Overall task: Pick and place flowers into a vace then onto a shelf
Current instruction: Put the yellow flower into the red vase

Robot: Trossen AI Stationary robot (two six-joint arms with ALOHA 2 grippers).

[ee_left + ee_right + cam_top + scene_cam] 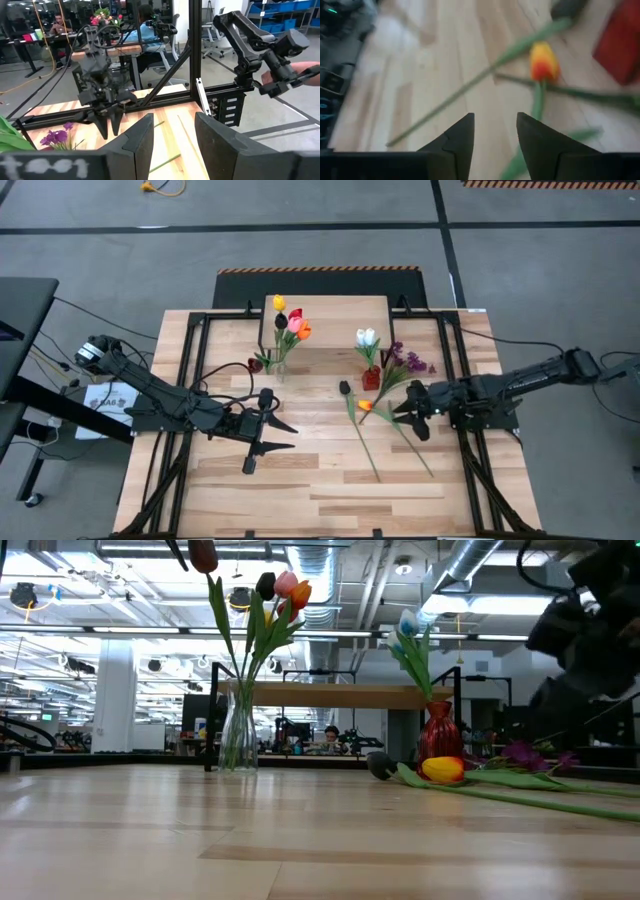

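Beside the red vase, right gripper hovers over the orange-yellow tulip, fingers parted narrowly, holding nothing; bare tabletop nearer. Left gripper open, empty.

Overhead looks straight down; low looks level across the table; both share the red vase.

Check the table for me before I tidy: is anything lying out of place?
Yes. A yellow-orange tulip and a dark-headed tulip lie flat on the tabletop beside the red vase, with purple sprigs loose nearby, not in a vase.
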